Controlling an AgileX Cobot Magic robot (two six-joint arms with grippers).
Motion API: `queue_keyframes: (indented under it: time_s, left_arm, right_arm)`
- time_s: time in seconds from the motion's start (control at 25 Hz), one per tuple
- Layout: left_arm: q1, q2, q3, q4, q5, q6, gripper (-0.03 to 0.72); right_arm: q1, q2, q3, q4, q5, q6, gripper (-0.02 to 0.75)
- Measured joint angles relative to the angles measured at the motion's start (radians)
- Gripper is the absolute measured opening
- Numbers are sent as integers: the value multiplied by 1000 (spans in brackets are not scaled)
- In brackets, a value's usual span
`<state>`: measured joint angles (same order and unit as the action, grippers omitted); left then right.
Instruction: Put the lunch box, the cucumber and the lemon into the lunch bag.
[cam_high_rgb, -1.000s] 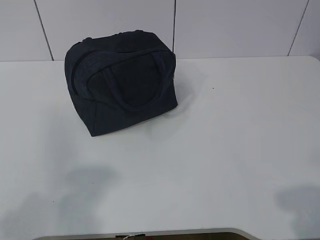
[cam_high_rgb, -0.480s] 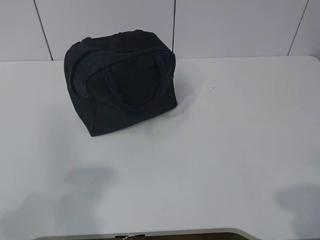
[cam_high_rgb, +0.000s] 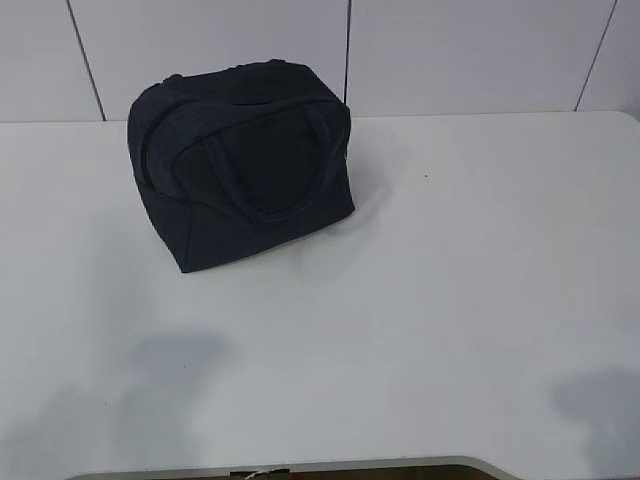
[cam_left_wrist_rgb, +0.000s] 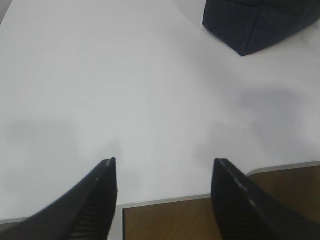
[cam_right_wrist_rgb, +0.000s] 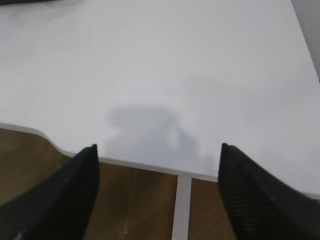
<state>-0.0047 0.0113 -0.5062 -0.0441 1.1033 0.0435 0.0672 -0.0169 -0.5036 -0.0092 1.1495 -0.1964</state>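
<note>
the bag (cam_high_rgb: 240, 170) sits on the far left part of the table (cam_high_rgb: 420, 300), closed as far as i can see, one loop handle lying down its front face. i find no box, cucumber or lemon in any view; i judge they are already inside, though the frames cannot confirm that.

against the exterior pictures of the last second, the bag shows no shift i can make out, and nothing else has come onto or left the table. only the arms' soft shadows fall on the near edge; both arms are out of the exterior view.

the left gripper (cam_left_wrist_rgb: 164, 165) hangs over the near table edge, jaws apart and empty, with the bag's corner (cam_left_wrist_rgb: 250, 25) well ahead to its right. over the last second i see no clear change in its gap. the right gripper (cam_right_wrist_rgb: 157, 150) hangs over the near edge too, jaws wide and empty, well apart from the bag.

my judgement: both arms are clear, nothing remains outside, and the task looks finished or at rest. if anything is left, it is checking that the bag is fully shut.
</note>
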Motion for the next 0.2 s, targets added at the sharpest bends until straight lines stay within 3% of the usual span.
queue_keyframes:
  time_s: [0.2]
  left_arm:
    - [0, 0, 0, 0, 0, 0, 431]
  right_arm:
    - [0, 0, 0, 0, 0, 0, 587]
